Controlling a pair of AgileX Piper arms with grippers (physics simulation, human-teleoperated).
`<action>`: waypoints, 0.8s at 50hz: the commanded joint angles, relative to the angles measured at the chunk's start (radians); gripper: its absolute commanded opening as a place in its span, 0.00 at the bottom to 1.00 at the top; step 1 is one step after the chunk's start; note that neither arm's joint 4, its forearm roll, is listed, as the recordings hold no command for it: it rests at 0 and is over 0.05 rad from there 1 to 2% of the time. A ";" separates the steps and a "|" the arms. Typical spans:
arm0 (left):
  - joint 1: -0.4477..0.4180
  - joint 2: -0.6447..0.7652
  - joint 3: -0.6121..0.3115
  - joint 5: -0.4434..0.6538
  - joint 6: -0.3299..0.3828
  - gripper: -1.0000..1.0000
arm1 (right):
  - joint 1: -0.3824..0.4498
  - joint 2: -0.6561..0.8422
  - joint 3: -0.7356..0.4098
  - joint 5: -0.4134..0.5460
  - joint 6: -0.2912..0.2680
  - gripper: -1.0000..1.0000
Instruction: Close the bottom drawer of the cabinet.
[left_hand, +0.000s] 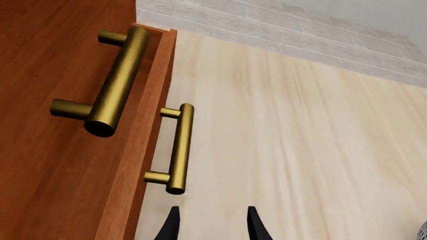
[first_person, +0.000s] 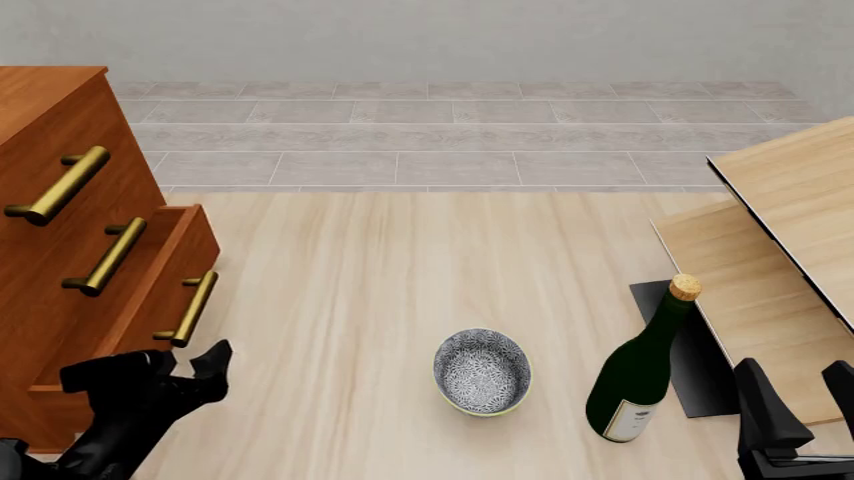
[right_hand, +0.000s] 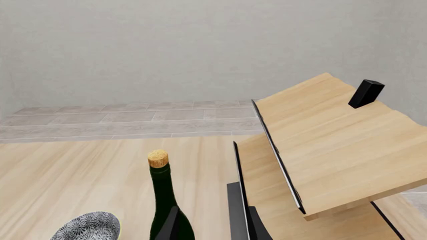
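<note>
Bottom drawer (first_person: 163, 262) sticking out from the cabinet (first_person: 54, 150), far left. Left gripper (first_person: 200, 368) just beside its handle (first_person: 187, 310), fingers slightly apart, holding nothing. Could easily snag that handle or shove the drawer crooked. Right gripper (first_person: 798, 392) empty, parted, well away.

Pale light-wood table (first_person: 387, 290) with faint grain, evenly lit. Beyond its far edge, grey tiled floor (first_person: 441, 130) in long rectangular tiles, then a plain grey wall (first_person: 427, 40). At right, tilted pale light-wood boards (first_person: 801, 190) with dark edges, stacked one over another, a small black block (right_hand: 366, 93) on the upper one.
</note>
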 joint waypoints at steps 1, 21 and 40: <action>0.065 -0.004 -0.031 0.019 0.022 1.00 | 0.001 -0.001 0.002 -0.001 0.000 1.00; 0.139 0.062 -0.079 0.038 0.076 1.00 | -0.002 -0.016 -0.001 0.013 -0.001 1.00; 0.207 0.101 -0.140 0.088 0.103 1.00 | -0.004 -0.017 0.001 0.011 0.002 1.00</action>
